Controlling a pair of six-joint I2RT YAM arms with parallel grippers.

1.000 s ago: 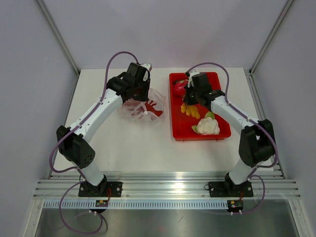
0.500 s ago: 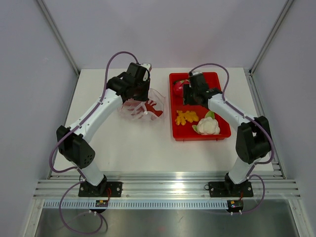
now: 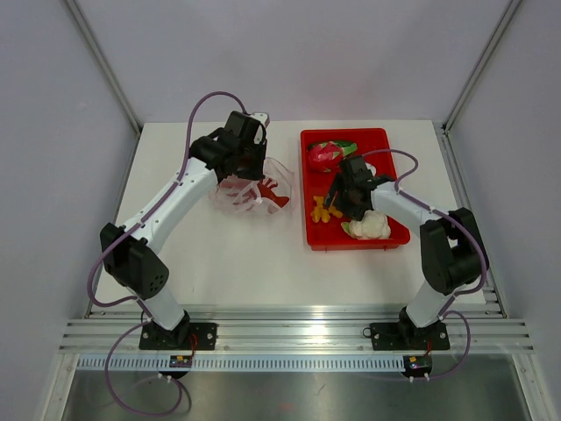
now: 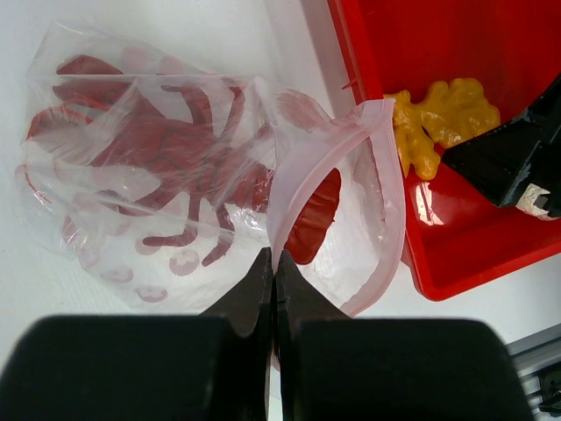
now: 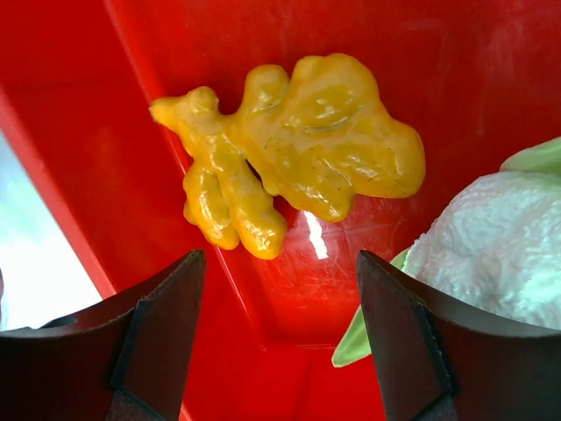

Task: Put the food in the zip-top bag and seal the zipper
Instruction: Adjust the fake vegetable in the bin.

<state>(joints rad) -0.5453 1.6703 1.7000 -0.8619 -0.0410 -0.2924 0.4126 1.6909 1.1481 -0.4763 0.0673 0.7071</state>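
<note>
Yellow ginger piece hugs the red tray's left wall; our wide right gripper could jam there. Our left gripper pinches the zip-top bag's zipper.

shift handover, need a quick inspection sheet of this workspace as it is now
surface: white table, no stains seen
job's things: zip-top bag on table, mouth open, red lobster shape visible; orange-yellow piece and cauliflower in red tray
clutter: dragon fruit at tray's far end
grippers: left gripper shut on bag's mouth edge; right gripper open above orange-yellow piece
cables: purple cables loop off both arms
surroundings: pale walls, aluminium rail at near edge
</note>
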